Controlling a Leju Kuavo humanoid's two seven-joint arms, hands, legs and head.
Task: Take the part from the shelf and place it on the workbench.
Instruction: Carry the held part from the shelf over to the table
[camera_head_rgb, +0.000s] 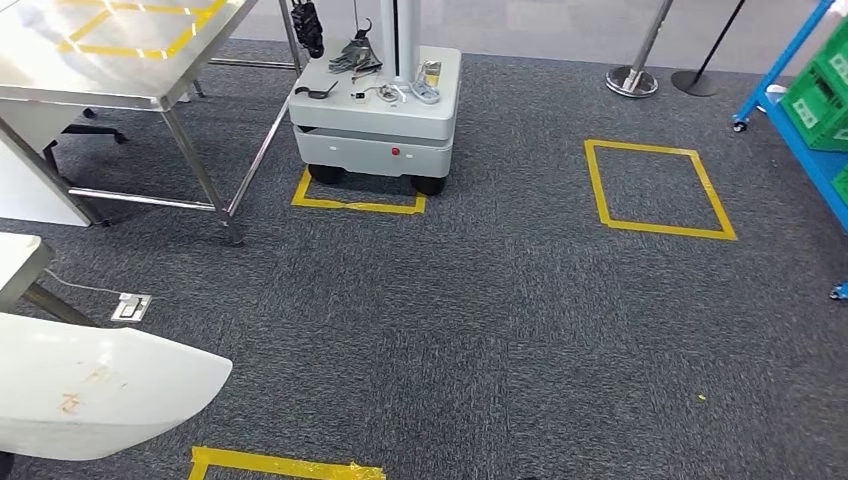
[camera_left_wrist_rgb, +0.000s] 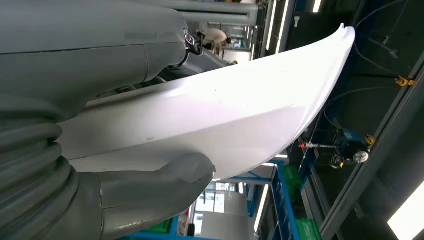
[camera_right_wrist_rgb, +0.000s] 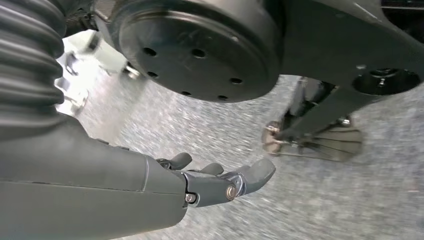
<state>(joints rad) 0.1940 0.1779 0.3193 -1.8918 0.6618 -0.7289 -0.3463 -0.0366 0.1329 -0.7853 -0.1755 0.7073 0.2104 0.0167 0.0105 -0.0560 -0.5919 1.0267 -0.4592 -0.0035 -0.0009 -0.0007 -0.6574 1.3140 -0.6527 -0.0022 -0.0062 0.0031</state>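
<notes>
Left hand (camera_left_wrist_rgb: 125, 165) grips the broad white curved plastic panel (camera_left_wrist_rgb: 225, 115), thumb clamped under one face; the panel juts low left over grey carpet (camera_head_rgb: 500, 330). Looks light, stiff, slick; hold near the middle. Near end cut off. Right hand (camera_right_wrist_rgb: 215, 180) hangs loosely open, probably empty.

My left robot hand (camera_left_wrist_rgb: 145, 192) is grey against the plain white part (camera_left_wrist_rgb: 225, 115). Dark grey flecked carpet (camera_head_rgb: 520, 330) carries yellow tape squares (camera_head_rgb: 655, 188); the far counter (camera_head_rgb: 110, 60) is silver, the rack (camera_head_rgb: 800, 120) blue.
</notes>
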